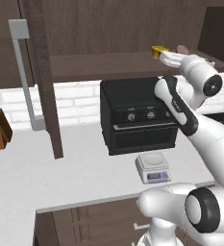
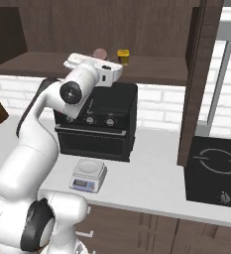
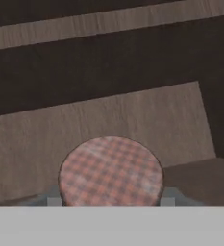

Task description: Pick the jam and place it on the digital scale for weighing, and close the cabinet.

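In the left base view my arm rises from the lower right of the frame and reaches to the upper right, into the open cabinet. My jaws sit at the shelf there, closed on the jam, of which a small pinkish top shows just past my wrist. A squat yellow object stands on the shelf just left of it. Below, the digital scale rests on the counter in front of the black oven, its plate bare.

In the right base view my arm comes up from the lower left; the jam peeks over my hand in the upper middle, with the yellow object to its right. The scale lies at lower centre.

In the hand view the jam's checked red lid sits at bottom centre, clamped between my 2 fingertips, with the wooden shelf behind.
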{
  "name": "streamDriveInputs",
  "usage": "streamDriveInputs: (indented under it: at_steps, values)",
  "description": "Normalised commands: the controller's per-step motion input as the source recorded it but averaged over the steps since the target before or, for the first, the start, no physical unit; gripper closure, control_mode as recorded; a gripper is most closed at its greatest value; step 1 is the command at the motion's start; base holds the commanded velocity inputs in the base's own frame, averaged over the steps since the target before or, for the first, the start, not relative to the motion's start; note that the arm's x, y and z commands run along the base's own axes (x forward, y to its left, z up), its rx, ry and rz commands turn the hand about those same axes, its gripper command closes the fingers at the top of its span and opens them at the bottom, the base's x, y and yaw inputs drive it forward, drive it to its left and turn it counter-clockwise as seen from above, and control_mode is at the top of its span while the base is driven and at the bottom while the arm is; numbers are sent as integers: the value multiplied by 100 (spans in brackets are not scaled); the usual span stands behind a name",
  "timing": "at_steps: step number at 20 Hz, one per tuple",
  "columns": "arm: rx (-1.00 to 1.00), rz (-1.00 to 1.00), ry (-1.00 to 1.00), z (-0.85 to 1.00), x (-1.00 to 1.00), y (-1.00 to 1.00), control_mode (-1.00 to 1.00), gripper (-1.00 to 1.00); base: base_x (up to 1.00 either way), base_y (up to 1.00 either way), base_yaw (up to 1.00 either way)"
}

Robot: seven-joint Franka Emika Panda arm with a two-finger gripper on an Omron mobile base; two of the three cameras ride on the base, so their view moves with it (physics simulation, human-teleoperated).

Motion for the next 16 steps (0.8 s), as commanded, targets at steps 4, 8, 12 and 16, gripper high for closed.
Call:
streamDriveInputs:
  at_steps: [4, 8, 12, 16]
  values:
    - [1, 0, -18, 54, -100, 1, -100, 100, 0, 0, 0]
    - [12, 0, 3, 22, -100, 1, -100, 100, 0, 0, 0]
    - [1, 5, 32, 0, -99, 2, -100, 100, 0, 0, 0]
    - [-3, 15, 34, -26, -79, 4, -100, 100, 0, 0, 0]
